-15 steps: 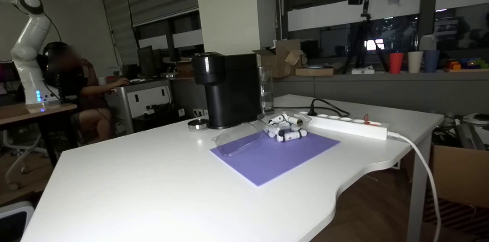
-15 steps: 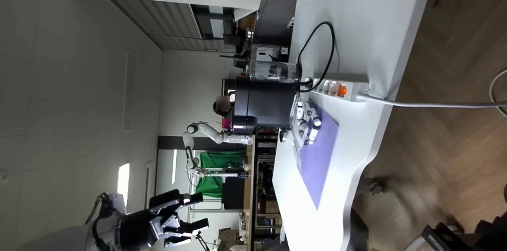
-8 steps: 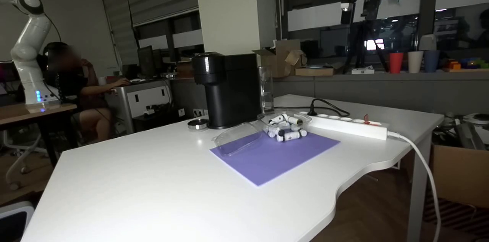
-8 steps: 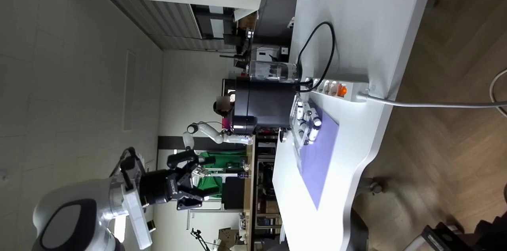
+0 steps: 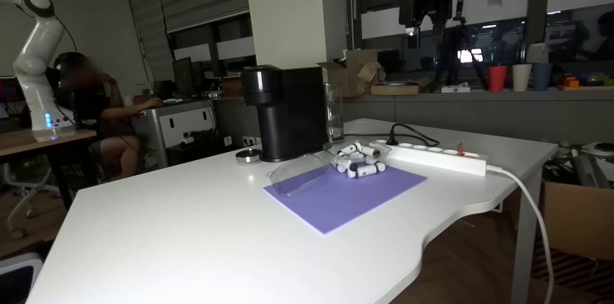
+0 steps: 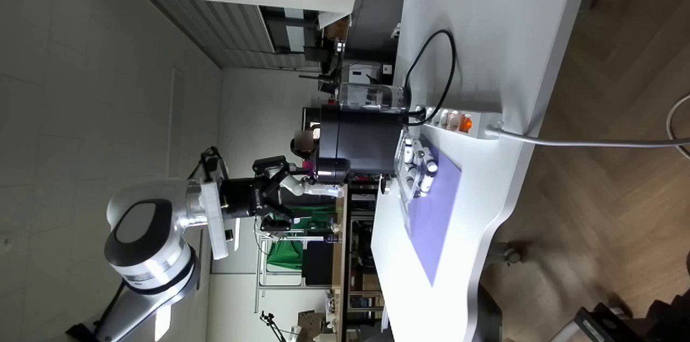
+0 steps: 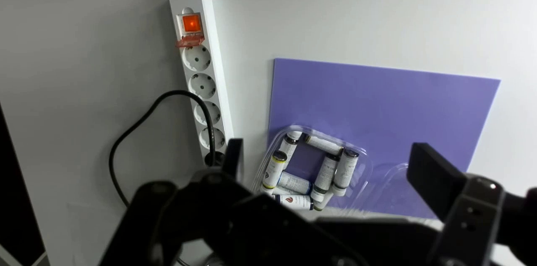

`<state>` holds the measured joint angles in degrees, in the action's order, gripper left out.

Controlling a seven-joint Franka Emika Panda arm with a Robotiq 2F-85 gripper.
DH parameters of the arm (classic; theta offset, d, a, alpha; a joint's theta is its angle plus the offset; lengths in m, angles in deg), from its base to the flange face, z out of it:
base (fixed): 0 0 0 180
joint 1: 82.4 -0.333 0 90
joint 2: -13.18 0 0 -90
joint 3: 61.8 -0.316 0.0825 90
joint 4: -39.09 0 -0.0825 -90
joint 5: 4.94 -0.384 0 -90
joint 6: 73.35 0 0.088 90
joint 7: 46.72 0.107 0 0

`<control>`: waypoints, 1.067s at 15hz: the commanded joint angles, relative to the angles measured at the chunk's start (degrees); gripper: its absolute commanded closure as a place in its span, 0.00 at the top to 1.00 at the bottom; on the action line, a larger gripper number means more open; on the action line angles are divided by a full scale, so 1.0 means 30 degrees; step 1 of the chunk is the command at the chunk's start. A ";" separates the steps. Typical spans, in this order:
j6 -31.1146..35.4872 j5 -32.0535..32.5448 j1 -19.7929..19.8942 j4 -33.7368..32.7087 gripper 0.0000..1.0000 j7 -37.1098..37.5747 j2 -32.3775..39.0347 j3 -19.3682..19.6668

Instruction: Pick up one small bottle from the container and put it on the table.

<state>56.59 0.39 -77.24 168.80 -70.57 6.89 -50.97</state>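
Observation:
The container is a clear, low plastic tray, its rim (image 7: 356, 148) showing in the wrist view. It holds several small white-labelled bottles (image 7: 346, 169) with dark or coloured bands, some stacked. The bottles show in both exterior views (image 5: 363, 170) (image 6: 427, 183), on the purple mat. The white table (image 7: 377, 22) has a curved edge. My gripper (image 7: 327, 157) is open and empty, fingers wide apart, with the tray below between them in the wrist view. In both exterior views the gripper (image 5: 426, 35) (image 6: 305, 192) hangs high above the table, well away from the bottles.
A purple mat (image 7: 377, 102) lies under the tray, with a clear lid (image 5: 300, 174) beside it. A tall black appliance (image 5: 297, 112) stands close behind. A white power strip (image 7: 216, 89) with a black cable (image 7: 134, 125) lies alongside. A small metallic tin (image 5: 248, 156) is near the appliance.
The gripper has come into fuller view, moving lower and closer to the appliance and tray. It stays open. The bottles, tray, lid and mat have not moved.

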 commanded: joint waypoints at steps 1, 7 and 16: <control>-0.0041 -0.0020 0.0217 0.0088 1.00 -0.0013 -0.0038 -0.0220; -0.0074 -0.0018 0.0188 0.0380 1.00 -0.0015 -0.0685 -0.0177; 0.0628 -0.0397 0.0133 -0.0094 1.00 -0.0510 -0.0050 -0.0069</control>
<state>56.80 0.41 -77.16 170.34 -70.60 4.81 -50.99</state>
